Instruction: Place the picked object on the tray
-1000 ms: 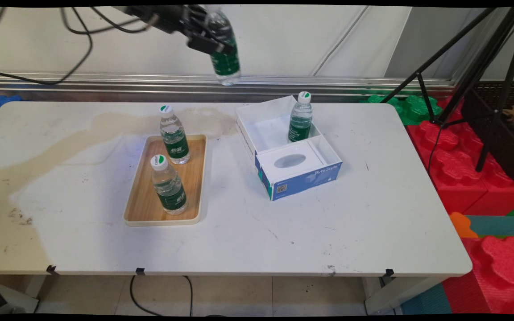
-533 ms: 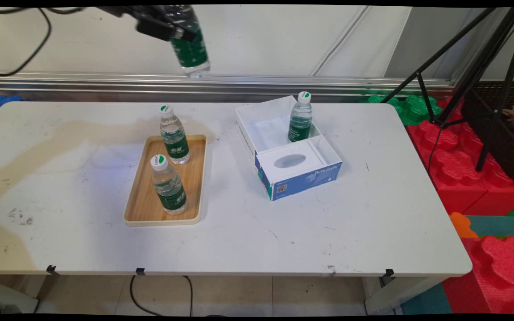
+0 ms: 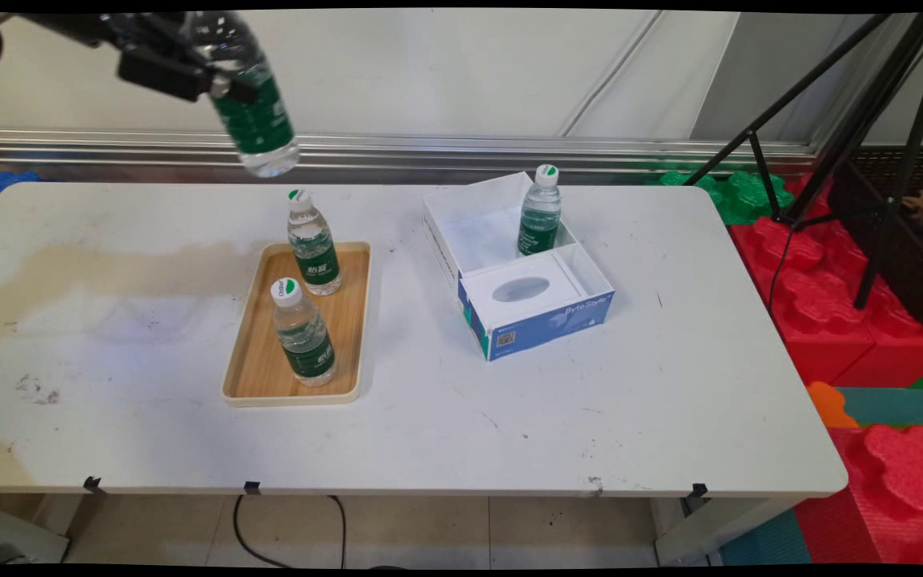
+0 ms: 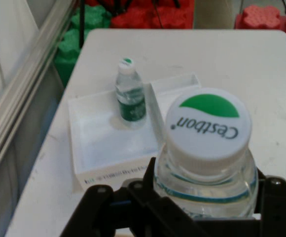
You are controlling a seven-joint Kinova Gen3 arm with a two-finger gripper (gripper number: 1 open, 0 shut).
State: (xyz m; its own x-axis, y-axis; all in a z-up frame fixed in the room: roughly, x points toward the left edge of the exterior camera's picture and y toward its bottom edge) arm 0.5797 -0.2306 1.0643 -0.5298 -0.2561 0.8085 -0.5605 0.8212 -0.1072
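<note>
High above the table's far left, my gripper (image 3: pixel 209 68) is shut on a water bottle (image 3: pixel 251 112) with a green label, which hangs tilted in the air. In the hand view its white and green cap (image 4: pixel 208 123) fills the foreground between the black linkage. Below and right of it, a wooden tray (image 3: pixel 257 369) holds two more upright bottles, one at the far end (image 3: pixel 313 244) and one nearer the front (image 3: pixel 302 332). A fourth bottle (image 3: pixel 540 212) stands in the open white box (image 3: pixel 477 232), seen also in the hand view as a small bottle (image 4: pixel 130 94).
The blue and white box (image 3: pixel 546 316) sits right of the tray. A metal rail (image 3: pixel 509 148) runs along the wall behind the table. A black tripod (image 3: pixel 870 120) and red and green foam blocks (image 3: pixel 870 320) stand off the right edge.
The gripper has carried the held bottle leftward along the top of the picture, from above the box's left side to above the tray's left side, and slightly higher. The other bottles have not moved.
</note>
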